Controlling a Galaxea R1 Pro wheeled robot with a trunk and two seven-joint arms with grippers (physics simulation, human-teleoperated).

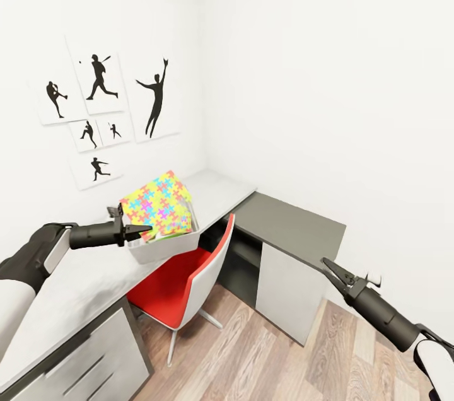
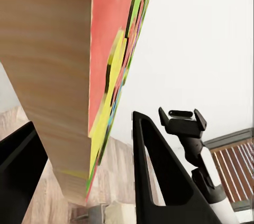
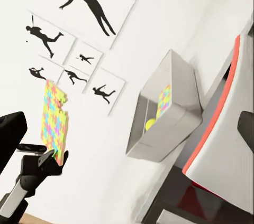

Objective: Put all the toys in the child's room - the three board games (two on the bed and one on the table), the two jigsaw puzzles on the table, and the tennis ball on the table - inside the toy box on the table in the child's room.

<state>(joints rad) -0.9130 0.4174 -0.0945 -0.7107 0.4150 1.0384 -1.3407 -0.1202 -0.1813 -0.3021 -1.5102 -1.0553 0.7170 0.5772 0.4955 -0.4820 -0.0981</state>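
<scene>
Now the left pincer [image 1: 144, 229] grips the jigsaw puzzle [image 1: 157, 204], raised above the toy box [image 1: 165, 246].

No readable text (wall prints: silhouettes only)

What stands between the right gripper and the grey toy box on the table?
In the head view, a red and white chair stands between the right gripper and the grey toy box on the pale table.
</scene>
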